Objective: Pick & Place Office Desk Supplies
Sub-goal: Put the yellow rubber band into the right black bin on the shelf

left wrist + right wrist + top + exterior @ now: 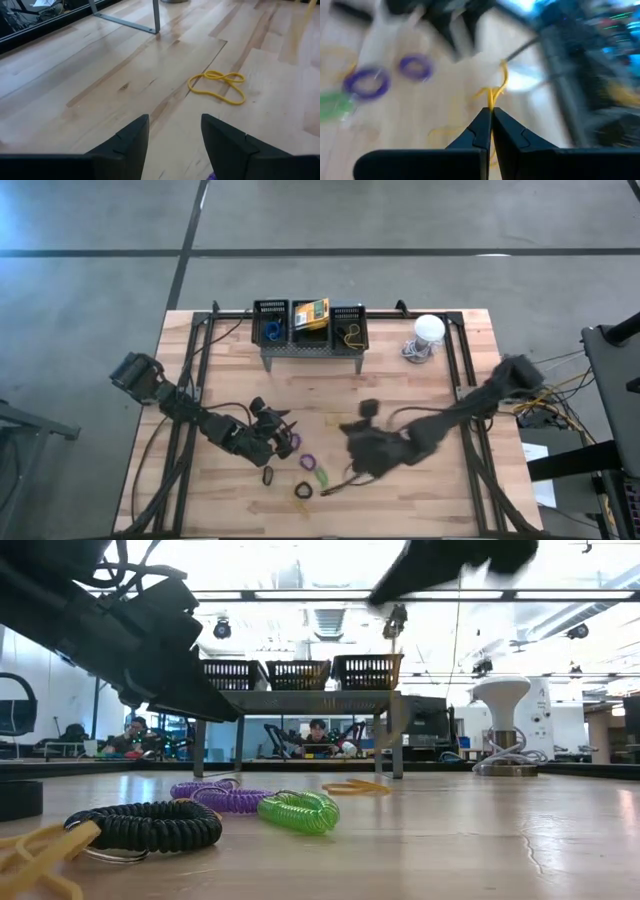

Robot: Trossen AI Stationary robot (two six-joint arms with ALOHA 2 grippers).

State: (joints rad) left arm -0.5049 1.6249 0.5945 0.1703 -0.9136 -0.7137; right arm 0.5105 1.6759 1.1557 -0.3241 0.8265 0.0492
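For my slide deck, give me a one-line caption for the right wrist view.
Right gripper shut on a thin yellow band, purple loops beyond.

R wrist view motion-blurred, green loop (pixel 150 827) cut off at frame edge

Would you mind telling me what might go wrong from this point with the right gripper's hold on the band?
The right gripper pinches a thin yellow band only at its fingertips, so it may slip out in transit. The dangling band could snag the purple loops or the green loop lying close by. The left gripper, open just above the table, is near enough for the arms to clash.
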